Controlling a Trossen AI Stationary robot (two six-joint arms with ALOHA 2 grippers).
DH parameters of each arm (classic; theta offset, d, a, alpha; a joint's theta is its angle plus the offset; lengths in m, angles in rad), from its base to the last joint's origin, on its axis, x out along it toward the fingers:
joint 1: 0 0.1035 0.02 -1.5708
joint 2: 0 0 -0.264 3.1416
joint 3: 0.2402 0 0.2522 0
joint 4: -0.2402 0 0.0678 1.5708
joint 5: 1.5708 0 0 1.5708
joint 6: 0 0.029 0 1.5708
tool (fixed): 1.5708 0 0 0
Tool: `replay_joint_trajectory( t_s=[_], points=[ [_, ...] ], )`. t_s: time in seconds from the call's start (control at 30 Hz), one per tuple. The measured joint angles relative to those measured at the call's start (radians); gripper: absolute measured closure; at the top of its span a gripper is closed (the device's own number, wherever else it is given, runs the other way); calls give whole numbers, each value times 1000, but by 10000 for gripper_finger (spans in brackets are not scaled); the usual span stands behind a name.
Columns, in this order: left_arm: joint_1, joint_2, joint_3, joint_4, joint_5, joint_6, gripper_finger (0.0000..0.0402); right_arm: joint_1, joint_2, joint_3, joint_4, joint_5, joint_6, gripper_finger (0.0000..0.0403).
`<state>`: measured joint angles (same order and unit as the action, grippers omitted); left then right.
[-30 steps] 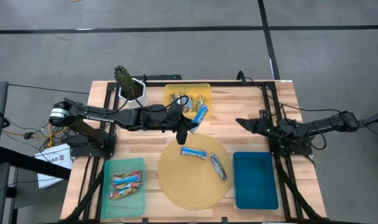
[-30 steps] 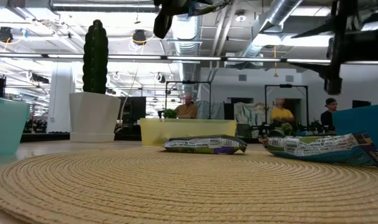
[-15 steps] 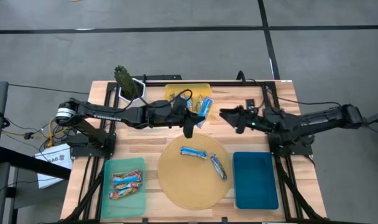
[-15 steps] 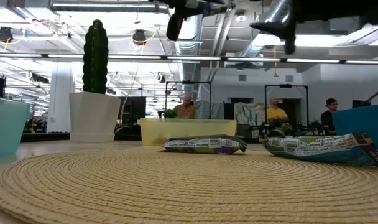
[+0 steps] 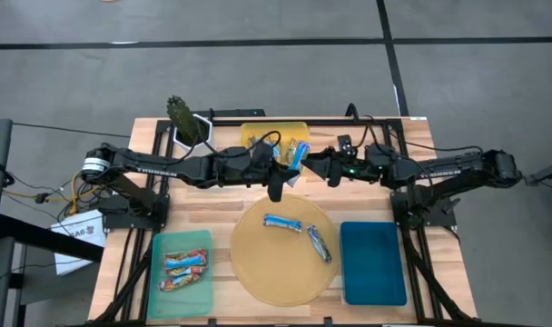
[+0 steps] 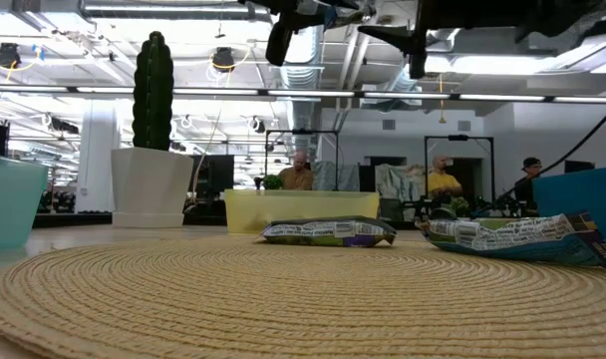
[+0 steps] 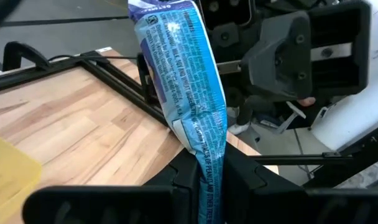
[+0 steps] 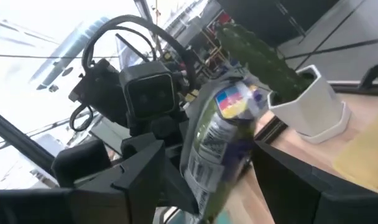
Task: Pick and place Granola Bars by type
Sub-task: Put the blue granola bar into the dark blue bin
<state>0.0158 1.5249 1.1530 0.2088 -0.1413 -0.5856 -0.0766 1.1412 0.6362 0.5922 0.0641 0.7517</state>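
Wooden table (image 5: 367, 145), black-framed, on grey floor; the low view looks into an open hall with ceiling ducts and 3 people at far benches. Round woven mat (image 5: 280, 250) at centre front, bearing 2 granola bars (image 5: 281, 223). Teal tray (image 5: 183, 262) at front left holds 3 more bars; blue tray (image 5: 374, 263) at front right; yellow tray (image 5: 258, 134) at the back holds several bars. Potted cactus (image 5: 181, 113) at back left. Left arm reaches across to the yellow tray's near edge, left claw (image 7: 215, 180) clamped on a blue-wrapped bar (image 7: 183, 68) held upright above the table. Right arm extends toward it, right claw (image 5: 320, 166) spread wide, just beside that bar, holding nothing.
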Motion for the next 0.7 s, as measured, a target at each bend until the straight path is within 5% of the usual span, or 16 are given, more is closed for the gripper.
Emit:
replay_joint_trajectory(
  t_s=[0.3, 0.7],
  points=[
    [0, 0, 0, 0, -4, 11, 363, -5, 76, 69, -1, -41, -1, 183],
    [0, 0, -1, -12, -4, 11, 363, -5, 75, 69, -24, -40, -1, 335]
  ],
)
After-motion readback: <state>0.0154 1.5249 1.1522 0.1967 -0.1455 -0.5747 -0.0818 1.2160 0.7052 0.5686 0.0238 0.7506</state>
